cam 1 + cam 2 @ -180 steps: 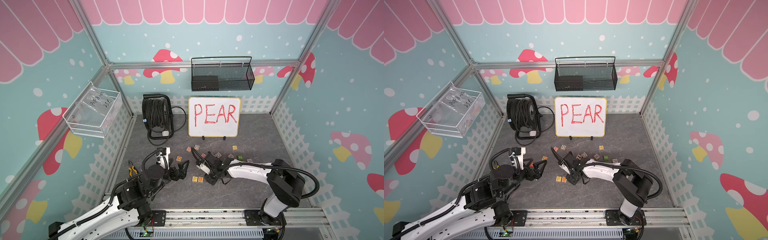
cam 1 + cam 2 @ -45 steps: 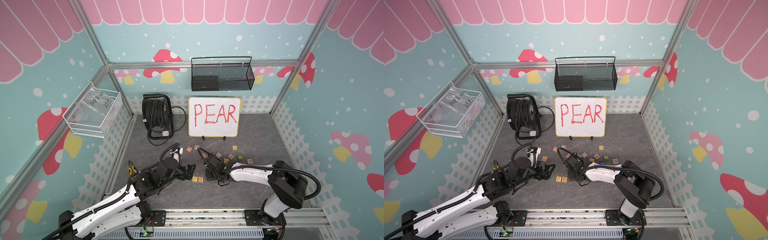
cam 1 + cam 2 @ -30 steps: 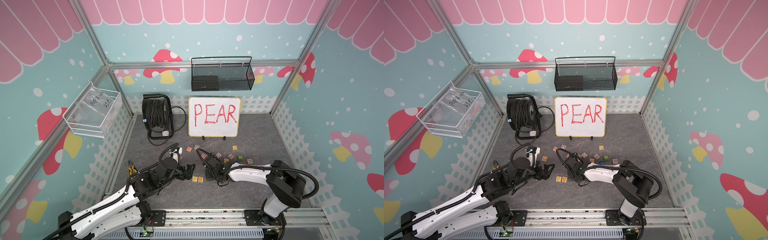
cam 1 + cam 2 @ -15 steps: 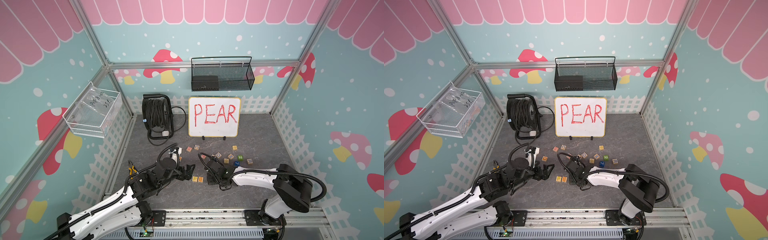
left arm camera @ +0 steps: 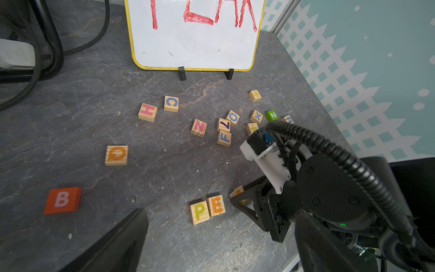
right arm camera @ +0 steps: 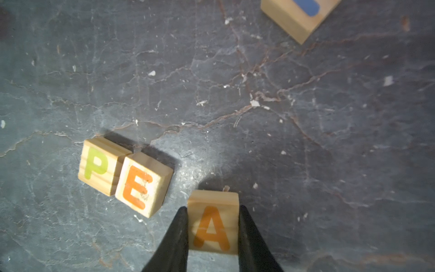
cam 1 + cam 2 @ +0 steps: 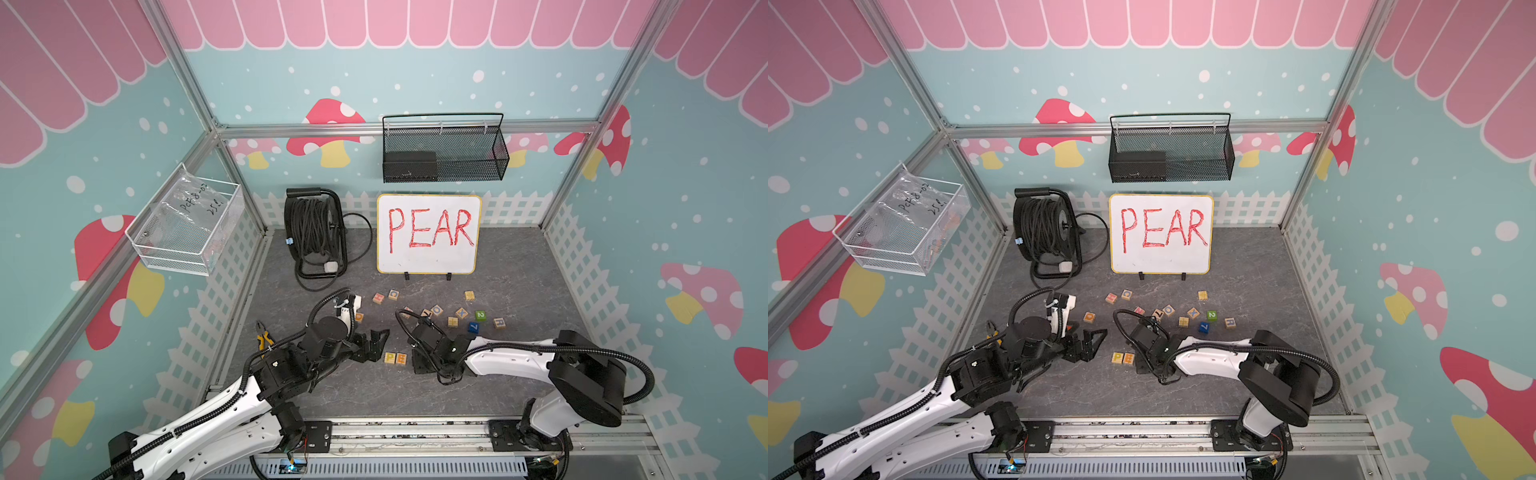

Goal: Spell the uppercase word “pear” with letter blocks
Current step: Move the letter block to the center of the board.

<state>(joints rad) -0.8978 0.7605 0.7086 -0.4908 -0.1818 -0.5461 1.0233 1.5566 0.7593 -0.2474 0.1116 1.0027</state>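
The yellowish P block and orange E block lie touching side by side on the grey tabletop, seen in both top views. My right gripper is shut on the orange A block, low over the table just right of the E with a small gap. The blue R block lies apart at the far right of the loose blocks. My left gripper hangs open and empty left of the P, its dark fingers framing the pair.
The PEAR whiteboard stands at the back, a cable reel left of it. Several loose letter blocks lie between the board and my right arm. A red B block, a Q block and pliers lie left.
My right gripper has turned almost in place, holding the A block just right of the E. The left arm has barely moved.
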